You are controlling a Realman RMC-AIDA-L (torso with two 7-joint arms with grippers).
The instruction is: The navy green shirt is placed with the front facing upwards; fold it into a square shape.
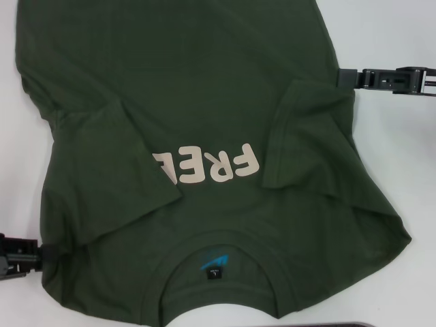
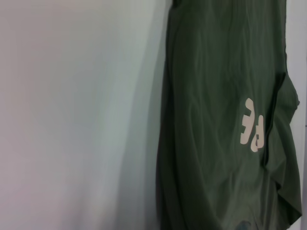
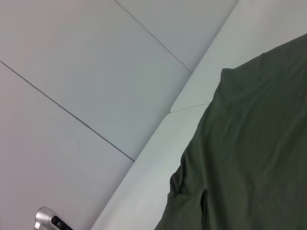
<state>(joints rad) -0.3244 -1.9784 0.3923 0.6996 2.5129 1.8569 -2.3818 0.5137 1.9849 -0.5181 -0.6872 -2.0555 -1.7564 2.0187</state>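
The navy green shirt [image 1: 204,102] lies front up across the white table, its collar [image 1: 218,300] and blue neck label [image 1: 213,266] towards me. Both sleeves are folded in over the chest, and the left one covers part of the cream letters [image 1: 211,163]. My left gripper [image 1: 34,255] sits low at the shirt's near left edge. My right gripper [image 1: 346,76] meets the shirt's right edge farther back. The left wrist view shows the shirt [image 2: 216,120] with its letters [image 2: 252,125], and the right wrist view shows a sleeve and side of the shirt [image 3: 254,153].
Bare white table [image 1: 402,170] shows on both sides of the shirt. A dark object [image 1: 340,324] pokes in at the near edge. In the right wrist view the table edge [image 3: 158,143] drops to a tiled floor with a small metal object [image 3: 48,220].
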